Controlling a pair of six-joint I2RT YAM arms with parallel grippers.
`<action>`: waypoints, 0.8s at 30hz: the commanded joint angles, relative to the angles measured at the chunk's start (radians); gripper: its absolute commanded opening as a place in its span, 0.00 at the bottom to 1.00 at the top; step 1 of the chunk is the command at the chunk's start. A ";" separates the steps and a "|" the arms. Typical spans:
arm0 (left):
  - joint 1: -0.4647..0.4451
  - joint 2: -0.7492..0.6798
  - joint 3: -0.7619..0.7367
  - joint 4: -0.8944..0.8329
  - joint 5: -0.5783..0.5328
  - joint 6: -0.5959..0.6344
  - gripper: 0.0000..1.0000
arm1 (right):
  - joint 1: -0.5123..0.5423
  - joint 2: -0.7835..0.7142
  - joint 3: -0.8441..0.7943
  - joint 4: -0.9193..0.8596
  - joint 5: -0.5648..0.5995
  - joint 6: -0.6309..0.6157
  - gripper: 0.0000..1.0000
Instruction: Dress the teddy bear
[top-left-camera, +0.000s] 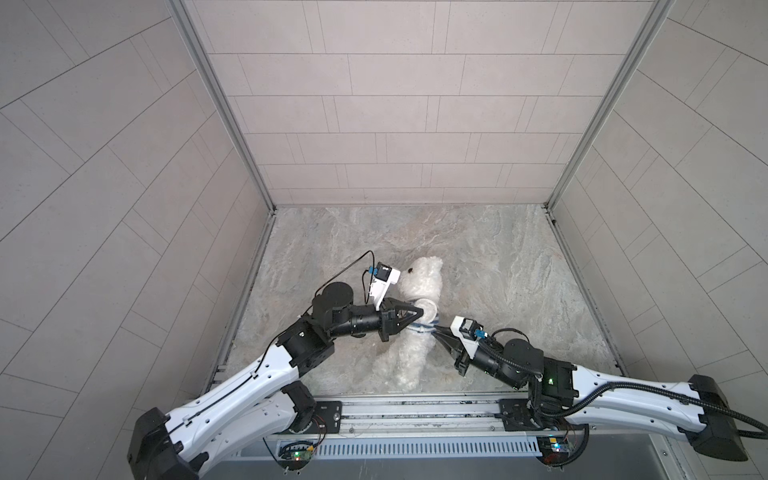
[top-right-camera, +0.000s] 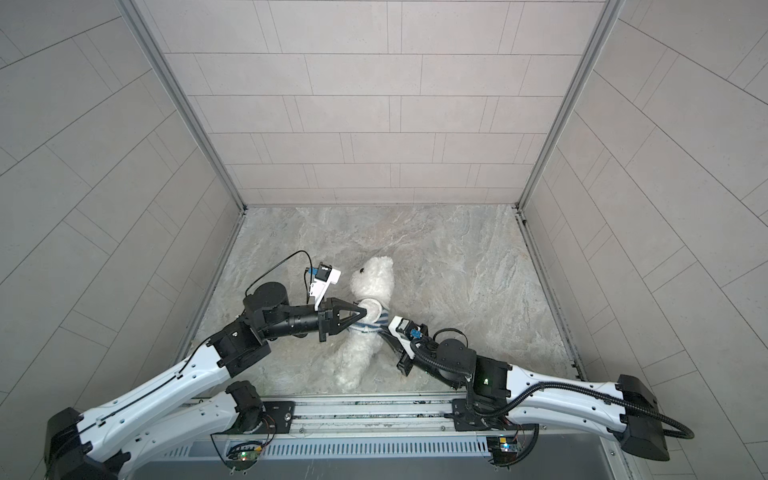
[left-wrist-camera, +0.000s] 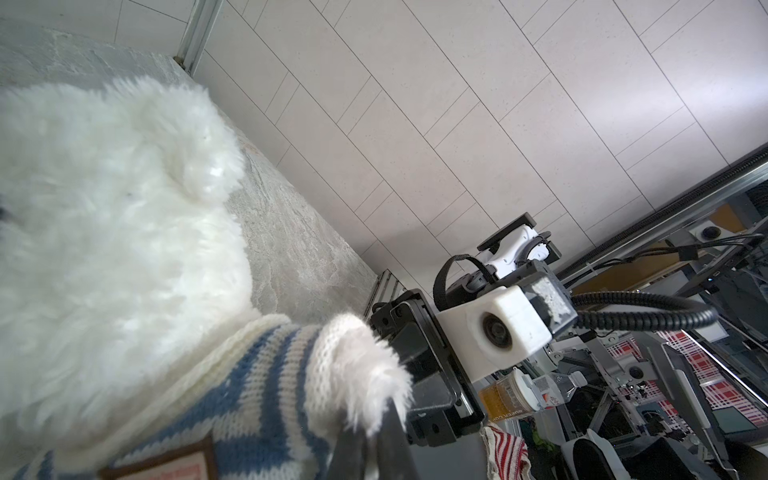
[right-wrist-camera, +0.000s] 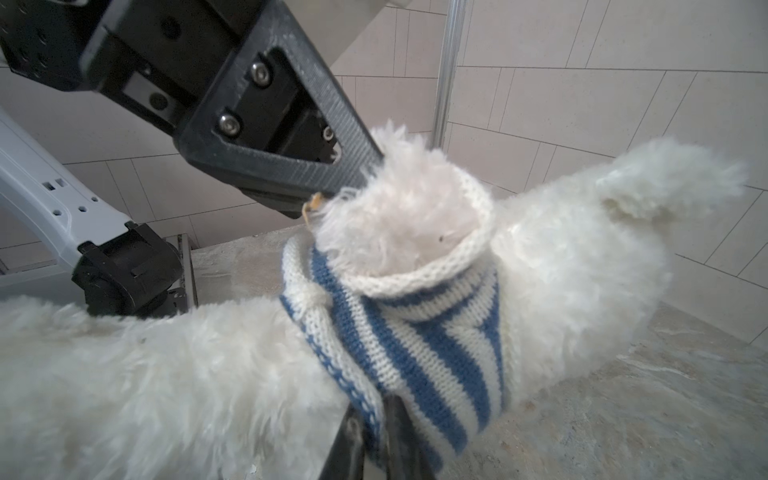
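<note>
Marble tabletop (top-left-camera: 498, 270), left hand (top-left-camera: 420, 311) gripping teddy bear (top-left-camera: 422, 282), right hand (top-left-camera: 435, 331) gripping shirt (right-wrist-camera: 436, 340).

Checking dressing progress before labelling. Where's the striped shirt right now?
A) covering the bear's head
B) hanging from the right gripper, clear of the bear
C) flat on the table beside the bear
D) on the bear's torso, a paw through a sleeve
D: in the right wrist view the striped shirt wraps the torso of the teddy bear, and a furry paw pokes out of a sleeve.
</note>
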 joint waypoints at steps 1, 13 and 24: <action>0.004 -0.013 -0.024 0.103 0.009 -0.010 0.00 | 0.005 -0.011 -0.025 0.006 0.041 -0.011 0.09; 0.009 -0.017 -0.075 0.160 -0.212 -0.084 0.00 | 0.021 -0.085 -0.096 -0.019 0.043 0.019 0.00; 0.010 -0.048 -0.123 0.174 -0.293 -0.086 0.00 | 0.022 -0.065 -0.164 0.027 0.110 0.063 0.00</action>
